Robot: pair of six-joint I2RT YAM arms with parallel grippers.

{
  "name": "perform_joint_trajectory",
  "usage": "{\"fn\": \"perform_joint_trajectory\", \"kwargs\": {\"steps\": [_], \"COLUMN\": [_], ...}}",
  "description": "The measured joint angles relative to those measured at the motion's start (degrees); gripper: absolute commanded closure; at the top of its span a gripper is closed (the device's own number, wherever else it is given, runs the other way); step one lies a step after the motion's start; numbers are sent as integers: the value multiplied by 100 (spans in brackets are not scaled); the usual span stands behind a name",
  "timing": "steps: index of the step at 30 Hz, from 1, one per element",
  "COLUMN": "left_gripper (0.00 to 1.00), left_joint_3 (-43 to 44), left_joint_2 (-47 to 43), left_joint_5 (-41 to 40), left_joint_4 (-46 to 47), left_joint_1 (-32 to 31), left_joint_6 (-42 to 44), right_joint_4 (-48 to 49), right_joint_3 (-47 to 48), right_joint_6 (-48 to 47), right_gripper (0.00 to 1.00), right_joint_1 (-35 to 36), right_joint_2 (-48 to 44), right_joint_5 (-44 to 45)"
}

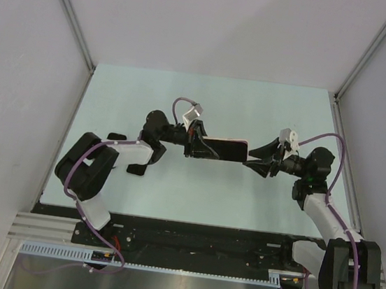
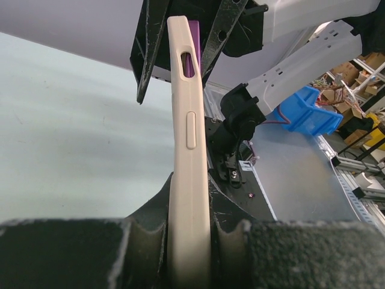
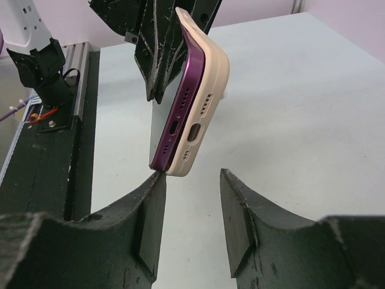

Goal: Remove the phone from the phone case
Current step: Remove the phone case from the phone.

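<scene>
A purple phone [image 3: 174,114] sits in a cream case [image 3: 207,90]; at its near end the phone has come partly out of the case. My left gripper [image 1: 192,141] is shut on the far end of the case [image 2: 189,180] and holds it edge-up above the table. My right gripper [image 3: 191,180] is open, its fingertips just short of the phone's port end; the left fingertip [image 3: 157,176] touches the phone's corner. In the top view the phone [image 1: 221,148] spans between both grippers, with the right gripper [image 1: 251,157] at its right end.
The pale table [image 1: 211,111] is walled by white panels on three sides. A black rail [image 1: 188,239] runs along the near edge. A blue bin [image 2: 301,111] and clutter lie off the table.
</scene>
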Motion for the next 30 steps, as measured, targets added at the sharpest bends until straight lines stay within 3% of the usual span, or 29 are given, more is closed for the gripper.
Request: {"fn": "perform_joint_trajectory", "kwargs": {"steps": [20, 30], "left_gripper": [100, 99], "left_joint_3": [42, 70], "left_joint_2": [59, 109], "left_joint_5": [238, 160], "left_joint_4": [-4, 4], "left_joint_1": [39, 42], "left_joint_6": [-151, -151], "right_joint_4": [-275, -157], "right_joint_3": [0, 0], "right_joint_6": [-485, -181], "right_gripper": [55, 66], "right_joint_1": [-17, -26], "right_joint_2": [-236, -234], "right_joint_5": [-63, 52]}}
